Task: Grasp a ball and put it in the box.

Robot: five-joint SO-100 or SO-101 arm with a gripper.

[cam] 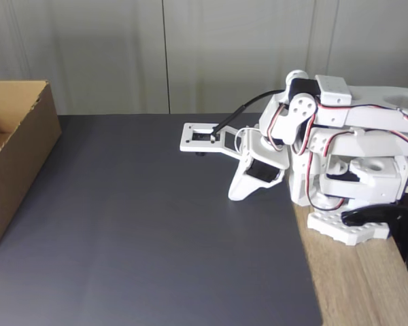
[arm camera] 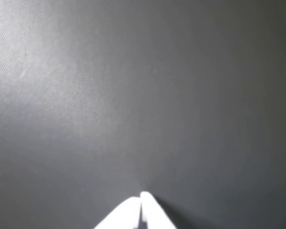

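Dark grey mat [cam: 156,231], wooden table [cam: 360,285]

1. A dark grey mat [cam: 156,238] covers most of the bench, its surface finely textured in the wrist view [arm camera: 133,95].
2. A strip of bare wooden bench [cam: 360,285] shows along the mat's right edge in the fixed view.
3. A pale grey panelled wall [cam: 190,54] stands behind.

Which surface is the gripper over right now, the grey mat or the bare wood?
The grey mat: the gripper is just above it, while the bare wood lies under the arm's base, right in the fixed view.
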